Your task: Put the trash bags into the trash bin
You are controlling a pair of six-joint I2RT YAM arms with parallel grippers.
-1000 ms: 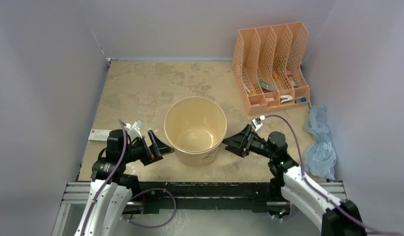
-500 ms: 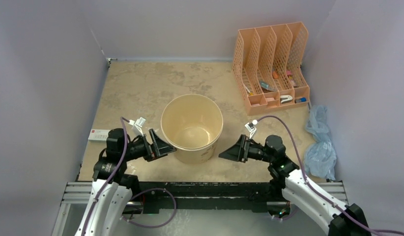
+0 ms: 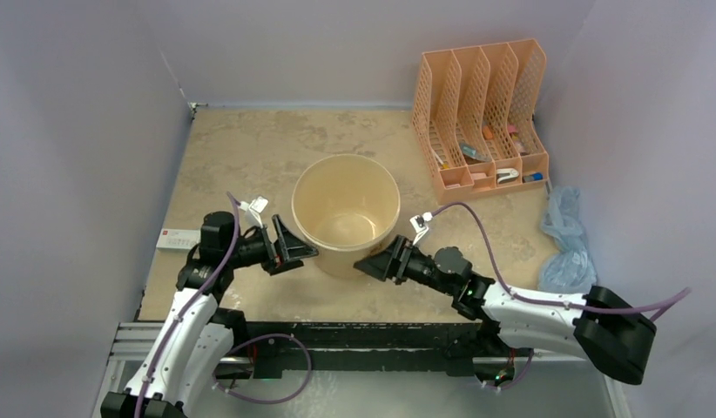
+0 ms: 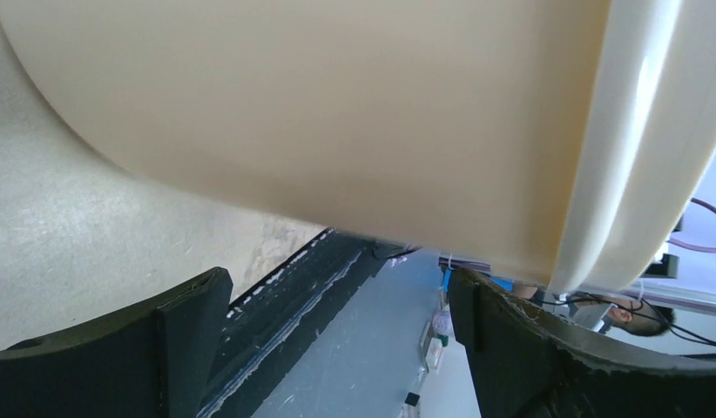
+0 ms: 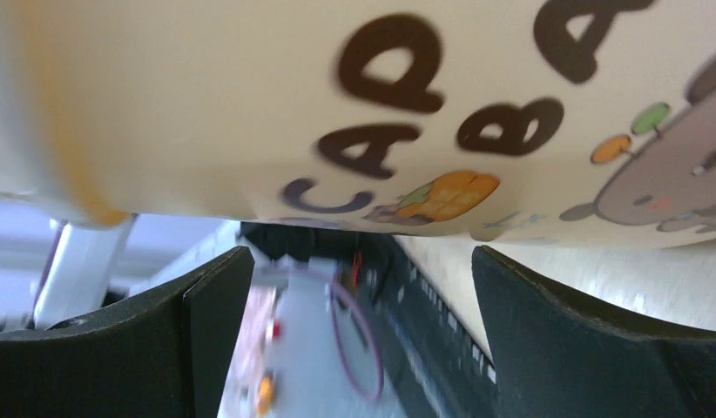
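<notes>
Trash bin (image 3: 317, 207), one (trash bag (image 3: 567, 259), one)

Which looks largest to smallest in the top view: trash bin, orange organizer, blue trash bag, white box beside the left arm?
1. orange organizer
2. trash bin
3. trash bag
4. white box
No two look alike in size. The organizer stands farther back than the bin, yet looks larger.

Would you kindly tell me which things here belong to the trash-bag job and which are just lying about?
For the job: bin; blue bag, far right.
Lying about: orange organizer; white box, far left.
</notes>
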